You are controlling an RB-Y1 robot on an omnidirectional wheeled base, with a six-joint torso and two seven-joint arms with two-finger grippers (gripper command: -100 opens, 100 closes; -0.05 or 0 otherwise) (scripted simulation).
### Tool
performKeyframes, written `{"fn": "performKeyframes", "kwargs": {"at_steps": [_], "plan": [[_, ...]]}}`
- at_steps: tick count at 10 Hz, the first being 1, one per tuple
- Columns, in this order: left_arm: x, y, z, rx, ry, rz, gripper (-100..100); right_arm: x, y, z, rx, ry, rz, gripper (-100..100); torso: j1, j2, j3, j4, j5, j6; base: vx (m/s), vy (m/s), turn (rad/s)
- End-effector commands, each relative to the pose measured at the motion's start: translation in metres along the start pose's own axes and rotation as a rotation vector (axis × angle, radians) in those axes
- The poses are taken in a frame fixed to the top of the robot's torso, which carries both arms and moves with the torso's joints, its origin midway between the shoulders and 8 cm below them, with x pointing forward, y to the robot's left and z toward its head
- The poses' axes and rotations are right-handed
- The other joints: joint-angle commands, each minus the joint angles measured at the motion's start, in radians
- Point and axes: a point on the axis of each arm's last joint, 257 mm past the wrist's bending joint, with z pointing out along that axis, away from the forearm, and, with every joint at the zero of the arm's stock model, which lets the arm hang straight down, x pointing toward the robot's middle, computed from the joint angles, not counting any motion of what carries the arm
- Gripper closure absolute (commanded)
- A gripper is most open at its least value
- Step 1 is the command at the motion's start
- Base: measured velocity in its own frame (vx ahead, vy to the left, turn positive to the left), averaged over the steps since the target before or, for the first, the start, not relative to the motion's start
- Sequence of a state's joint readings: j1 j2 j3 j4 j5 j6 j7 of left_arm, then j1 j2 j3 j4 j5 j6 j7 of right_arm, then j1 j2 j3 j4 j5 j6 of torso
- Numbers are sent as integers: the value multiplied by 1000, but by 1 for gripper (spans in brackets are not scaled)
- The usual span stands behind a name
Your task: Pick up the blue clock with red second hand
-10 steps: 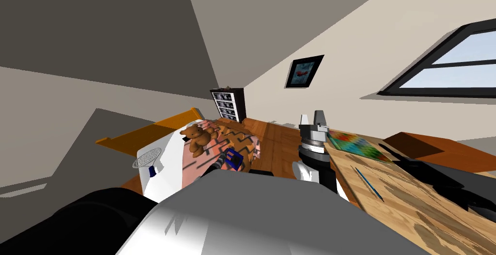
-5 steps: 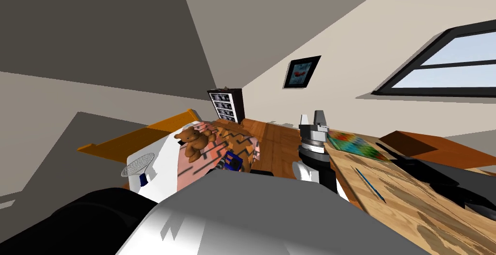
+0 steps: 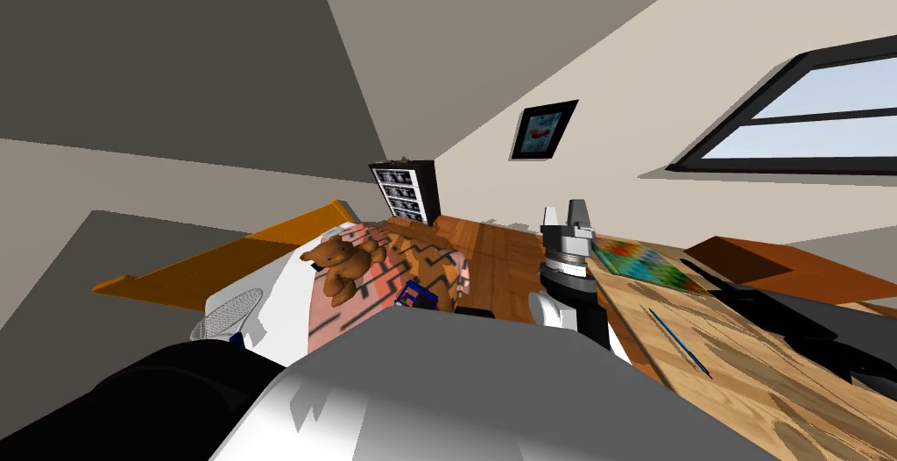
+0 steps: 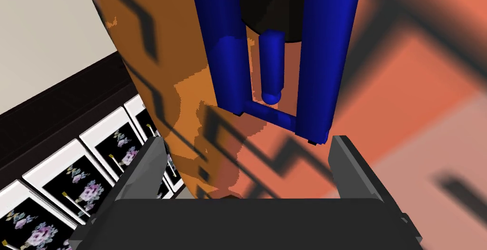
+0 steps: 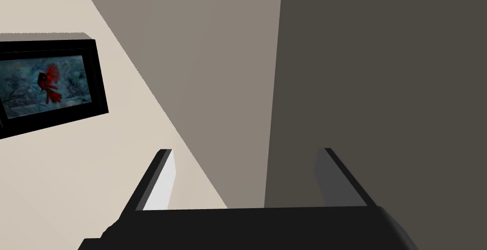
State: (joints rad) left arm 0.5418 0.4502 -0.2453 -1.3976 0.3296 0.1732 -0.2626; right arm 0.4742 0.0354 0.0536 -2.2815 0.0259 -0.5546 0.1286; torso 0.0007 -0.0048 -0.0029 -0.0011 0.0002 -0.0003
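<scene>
- The blue bar-framed clock (image 4: 326,47) is set on the pink and orange zigzag bed cover (image 4: 404,85), just ahead of the left gripper (image 4: 247,140).
- Its fingers (image 4: 142,171) are spread wide so the frame can fit between them; nothing is held.
- The right gripper (image 5: 245,151) is parked upright, spread and empty.

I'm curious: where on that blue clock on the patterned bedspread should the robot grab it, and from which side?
Probably across the blue clock's two long outer posts, coming straight in along the line the left gripper points. The posts run straight and parallel, and the open fingers stand wider apart than the pair, so one finger can pass outside each. The round black body between them looks harder to pinch.
</scene>
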Motion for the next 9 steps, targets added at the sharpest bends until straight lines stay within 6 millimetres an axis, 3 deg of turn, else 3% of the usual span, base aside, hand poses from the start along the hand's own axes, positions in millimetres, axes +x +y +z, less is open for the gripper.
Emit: {"fn": "performKeyframes", "kwargs": {"at_steps": [1,2,4,5,7,8,9], "plan": [[6,29,2,-77,24,3,-100,0,0,0,0,0,0,0,0,0,0,0,0,0,99,28,-105],[6,32,2,-83,23,2,-100,0,0,0,0,0,0,0,0,-1,-1,0,0,0,76,17,-31],[14,75,0,-188,51,1,-100,0,0,0,0,0,0,0,-1,-1,0,0,0,0,90,10,-71],[14,75,0,-188,51,1,-100,0,0,0,0,0,0,0,-1,-2,-1,0,0,0,83,14,-24],[23,107,-3,-273,77,-2,-100,0,0,0,0,0,0,0,-1,-1,0,0,0,0,88,15,-68],[23,107,-3,-273,77,-2,-100,0,0,0,0,0,0,0,-1,-2,-1,0,0,0,71,20,-26],[28,121,-5,-310,89,-3,-100,0,0,0,0,0,0,0,-1,0,0,0,0,0,71,5,-34]]}}
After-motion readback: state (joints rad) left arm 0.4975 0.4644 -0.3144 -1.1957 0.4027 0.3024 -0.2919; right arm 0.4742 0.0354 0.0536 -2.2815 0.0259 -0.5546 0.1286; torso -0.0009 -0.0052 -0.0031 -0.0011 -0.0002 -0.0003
